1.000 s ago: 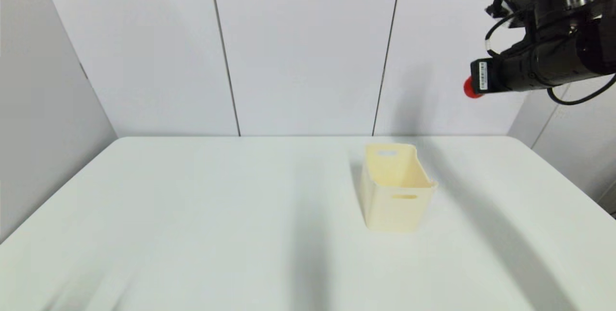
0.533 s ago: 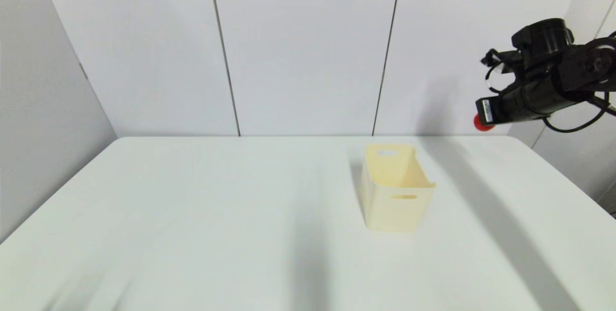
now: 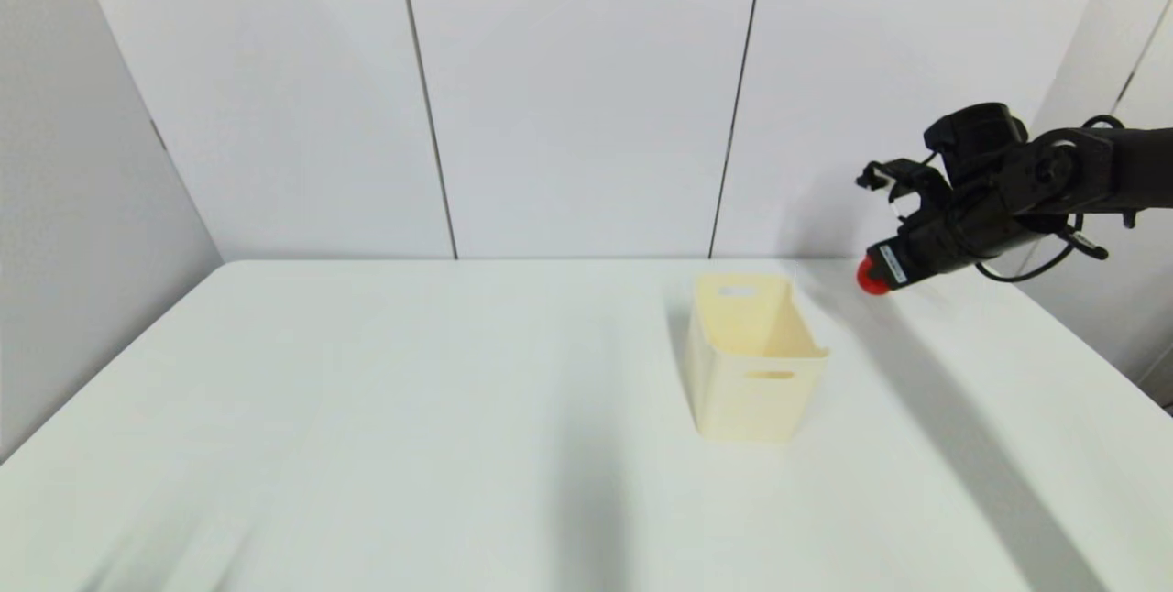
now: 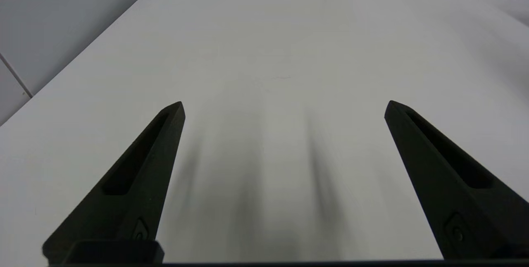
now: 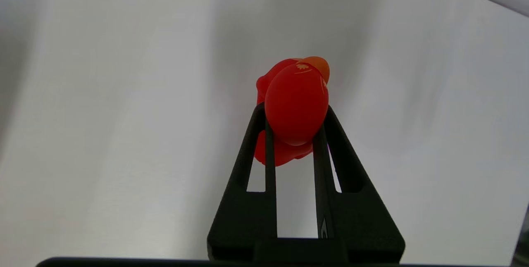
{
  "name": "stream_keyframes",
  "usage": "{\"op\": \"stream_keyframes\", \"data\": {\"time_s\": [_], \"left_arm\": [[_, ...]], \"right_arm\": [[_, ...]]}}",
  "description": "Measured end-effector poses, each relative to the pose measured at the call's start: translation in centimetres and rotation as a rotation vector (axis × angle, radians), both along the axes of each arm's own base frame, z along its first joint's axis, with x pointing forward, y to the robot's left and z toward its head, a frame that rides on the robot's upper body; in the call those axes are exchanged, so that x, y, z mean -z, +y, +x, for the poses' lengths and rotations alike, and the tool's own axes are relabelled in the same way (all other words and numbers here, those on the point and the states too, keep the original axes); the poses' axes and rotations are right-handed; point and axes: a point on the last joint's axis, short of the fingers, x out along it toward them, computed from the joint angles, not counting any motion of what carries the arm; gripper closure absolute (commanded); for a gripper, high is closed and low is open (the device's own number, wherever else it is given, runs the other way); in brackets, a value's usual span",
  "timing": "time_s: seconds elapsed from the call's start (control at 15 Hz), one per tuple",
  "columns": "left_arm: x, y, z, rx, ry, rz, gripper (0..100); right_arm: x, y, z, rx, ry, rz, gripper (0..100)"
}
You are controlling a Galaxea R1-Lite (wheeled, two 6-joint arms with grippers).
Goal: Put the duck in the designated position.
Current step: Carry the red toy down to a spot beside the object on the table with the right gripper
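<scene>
Broadly, the table (image 3: 367, 409) is seen as a wide white surface with rounded far corners, backed by panelled wall. Most of its left half and near side lies bare.

Bin (image 3: 753, 356): cream, open-topped, stood upright right of centre, toward the far edge. Handle slots are noted in its near and far walls. Open table is left on all sides of it; a strip of bare surface is kept between its far wall and the table's back edge.

Right gripper (image 3: 878, 269): held in the air at the far right, above the table's far right corner area, beyond and to the right of the bin, apart from it. Its fingers (image 5: 264, 143) are clamped on the duck (image 5: 295, 108); in the head view the duck (image 3: 871, 276) is seen as a red blob at the gripper's tip, off the table and outside the bin.

Left gripper (image 4: 285, 110): found only in its own wrist view, low over bare table near the left edge, fingers spread wide with nothing between them.
</scene>
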Motion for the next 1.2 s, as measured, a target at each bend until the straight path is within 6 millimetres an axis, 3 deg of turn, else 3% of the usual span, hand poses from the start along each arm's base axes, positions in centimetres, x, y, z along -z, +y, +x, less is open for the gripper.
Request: {"op": "stream_keyframes", "data": {"time_s": [0.4, 1.0, 1.2], "left_arm": [[0.0, 0.0, 0.0, 0.000, 0.000, 0.000, 0], [0.0, 0.0, 0.0, 0.000, 0.000, -0.001, 0], [0.0, 0.0, 0.0, 0.000, 0.000, 0.000, 0]], "right_arm": [[0.8, 1.5, 1.8, -0.159, -0.024, 0.034, 100], [0.9, 7.6, 2.8, -0.305, -0.072, 0.048, 100], [1.3, 8.7, 2.7, -0.386, -0.058, 0.103, 100]]}}
